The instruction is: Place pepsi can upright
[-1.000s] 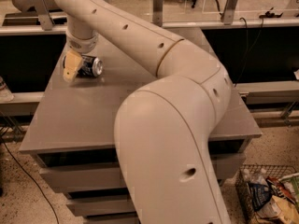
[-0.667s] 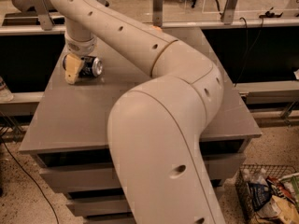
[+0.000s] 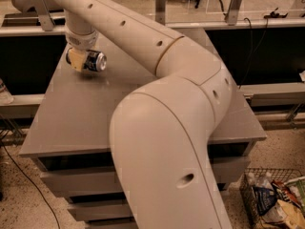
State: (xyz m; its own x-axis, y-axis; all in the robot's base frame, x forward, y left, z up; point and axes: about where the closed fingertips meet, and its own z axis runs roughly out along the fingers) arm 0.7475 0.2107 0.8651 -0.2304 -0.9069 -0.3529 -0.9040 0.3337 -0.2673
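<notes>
- Gripper [image 3: 85, 60] hangs over the desk's [image 3: 71, 123] far left corner, its fingers [image 3: 76, 59] closing around the pepsi can [image 3: 96, 61].
- Pepsi can lies on its side between the fingers, silver end facing right, just above the desktop with a shadow beneath it, near the left edge.
- Bare desktop spreads from the can toward the near edge and the near left corner.
- Robot's arm [image 3: 162, 51] covers the middle and right of the desk.
- A wire basket [image 3: 271, 199] of packets sits on the floor beyond the near right corner.
</notes>
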